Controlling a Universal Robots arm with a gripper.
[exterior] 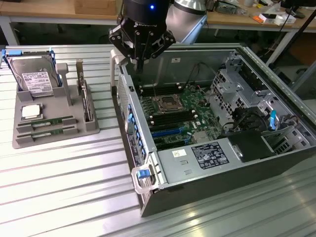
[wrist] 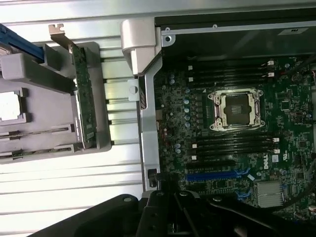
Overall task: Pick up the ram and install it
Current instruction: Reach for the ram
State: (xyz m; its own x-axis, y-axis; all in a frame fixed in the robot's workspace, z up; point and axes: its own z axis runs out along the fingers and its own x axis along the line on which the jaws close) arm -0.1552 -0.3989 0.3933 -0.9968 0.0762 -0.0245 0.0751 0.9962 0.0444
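Your jaws hang pressed together, holding nothing, above the open computer case (exterior: 212,185) at its side nearest the tray (exterior: 54,139). The ram (exterior: 47,121) lies in that tray on the desk (exterior: 59,187), well apart. Pickup has not begun; it likely calls for spread jaws over the tray.

My desk (exterior: 64,197) is ribbed, shiny metal; the tray (exterior: 54,140) matt grey plastic; the case (exterior: 207,55) dull sheet metal; my pincer (exterior: 140,63) black.
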